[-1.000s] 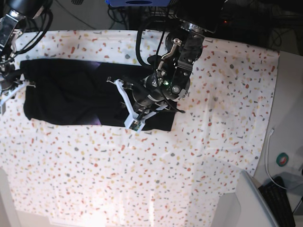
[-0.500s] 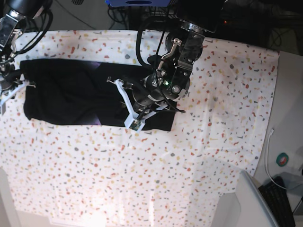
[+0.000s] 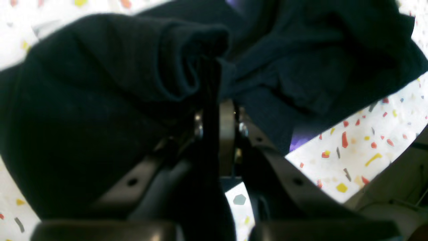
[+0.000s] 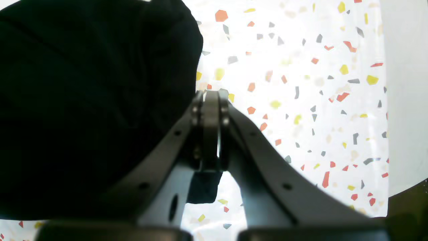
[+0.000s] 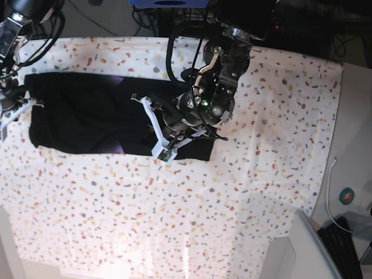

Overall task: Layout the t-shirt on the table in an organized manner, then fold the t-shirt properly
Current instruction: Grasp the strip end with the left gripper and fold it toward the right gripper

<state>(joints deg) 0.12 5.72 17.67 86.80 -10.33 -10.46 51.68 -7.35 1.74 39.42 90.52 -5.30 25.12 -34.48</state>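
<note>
The black t-shirt [image 5: 81,116] lies spread in a wide band across the far left of the speckled table [image 5: 261,145]. My left gripper [image 5: 156,128] hangs over the shirt's right part. In the left wrist view this gripper [image 3: 214,108] is shut on a raised fold of the t-shirt [image 3: 100,100], and a purple bit of print [image 3: 301,142] peeks from under the cloth. My right gripper [image 5: 11,113] sits at the shirt's left edge. In the right wrist view it [image 4: 210,97] is shut, with the t-shirt [image 4: 83,100] right beside it; whether it pinches cloth is unclear.
The table cover's right edge [image 5: 337,116] runs down the right side. Beyond it lie a white cable [image 5: 330,192], a small round object [image 5: 347,196], a grey curved panel [image 5: 308,250] and a keyboard [image 5: 343,244]. Dark equipment stands behind the far edge.
The left arm has barely shifted, with the cloth in its grip. The right arm and the rest of the shirt have not moved.
</note>
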